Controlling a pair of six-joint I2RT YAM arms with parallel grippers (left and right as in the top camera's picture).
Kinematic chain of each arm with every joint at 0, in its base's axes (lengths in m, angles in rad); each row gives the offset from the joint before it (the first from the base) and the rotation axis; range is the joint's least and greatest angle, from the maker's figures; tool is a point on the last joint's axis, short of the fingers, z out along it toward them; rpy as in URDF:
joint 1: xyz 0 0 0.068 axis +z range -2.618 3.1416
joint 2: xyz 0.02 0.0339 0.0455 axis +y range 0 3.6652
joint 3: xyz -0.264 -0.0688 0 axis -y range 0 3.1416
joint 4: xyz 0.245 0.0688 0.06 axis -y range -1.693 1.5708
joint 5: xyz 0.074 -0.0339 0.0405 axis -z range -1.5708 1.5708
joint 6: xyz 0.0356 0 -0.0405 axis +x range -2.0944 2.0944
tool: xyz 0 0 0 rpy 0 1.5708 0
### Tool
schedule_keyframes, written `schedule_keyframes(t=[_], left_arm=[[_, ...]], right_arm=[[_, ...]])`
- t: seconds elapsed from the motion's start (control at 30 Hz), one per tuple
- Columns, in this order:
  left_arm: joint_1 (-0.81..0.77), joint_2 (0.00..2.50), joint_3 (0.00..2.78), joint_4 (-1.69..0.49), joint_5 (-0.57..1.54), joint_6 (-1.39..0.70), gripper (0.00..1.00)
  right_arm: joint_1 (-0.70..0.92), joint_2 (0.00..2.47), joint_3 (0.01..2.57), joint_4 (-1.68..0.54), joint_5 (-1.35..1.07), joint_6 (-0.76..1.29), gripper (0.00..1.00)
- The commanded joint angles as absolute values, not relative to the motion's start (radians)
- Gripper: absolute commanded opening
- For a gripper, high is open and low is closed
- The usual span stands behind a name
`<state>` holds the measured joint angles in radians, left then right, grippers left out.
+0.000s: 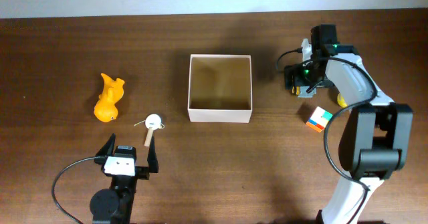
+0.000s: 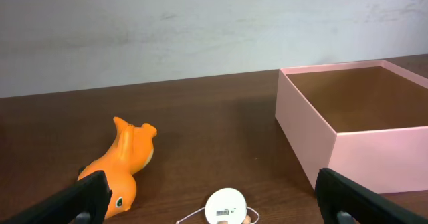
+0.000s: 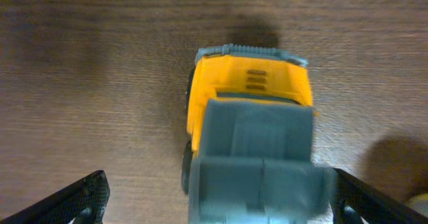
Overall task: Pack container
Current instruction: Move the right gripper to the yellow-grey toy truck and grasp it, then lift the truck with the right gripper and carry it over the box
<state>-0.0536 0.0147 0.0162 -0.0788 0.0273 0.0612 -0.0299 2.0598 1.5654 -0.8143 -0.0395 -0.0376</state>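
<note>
The container (image 1: 220, 115), a square open box with pale pink walls and a tan inside, stands empty mid-table; it also shows at the right of the left wrist view (image 2: 361, 144). My left gripper (image 1: 127, 154) is open and empty near the front edge, with a white disc toy on a wooden stick (image 1: 153, 122) just ahead of it, low between the fingers (image 2: 226, 205). An orange animal toy (image 1: 109, 98) lies to the left (image 2: 120, 162). My right gripper (image 1: 305, 75) is open over a yellow and grey toy truck (image 3: 249, 110), its fingers on either side of the truck.
A multicoloured cube (image 1: 319, 120) lies right of the container, in front of the right gripper. A small yellow object (image 1: 342, 101) shows partly behind the right arm. A pale wall runs along the table's far edge (image 2: 200, 30).
</note>
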Motion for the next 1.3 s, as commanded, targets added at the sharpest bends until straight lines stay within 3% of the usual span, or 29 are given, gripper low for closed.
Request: schedule_keyframes(t=[0.0, 0.23, 0.9, 1.27], left_arm=[[-0.049, 0.005, 0.009, -0.079, 0.038, 0.077, 0.99], [-0.049, 0.005, 0.009, -0.079, 0.038, 0.077, 0.99], [-0.049, 0.005, 0.009, -0.079, 0.038, 0.077, 0.99], [-0.049, 0.005, 0.009, -0.079, 0.038, 0.077, 0.99]], right_arm=[[-0.027, 2.112, 1.58, -0.803, -0.053, -0.045, 0.96], [-0.027, 2.132, 1.58, -0.773, -0.053, -0.045, 0.88], [-0.027, 2.133, 1.58, -0.74, -0.049, -0.075, 0.47], [-0.027, 2.13, 1.592, -0.744, -0.049, -0.075, 0.46]])
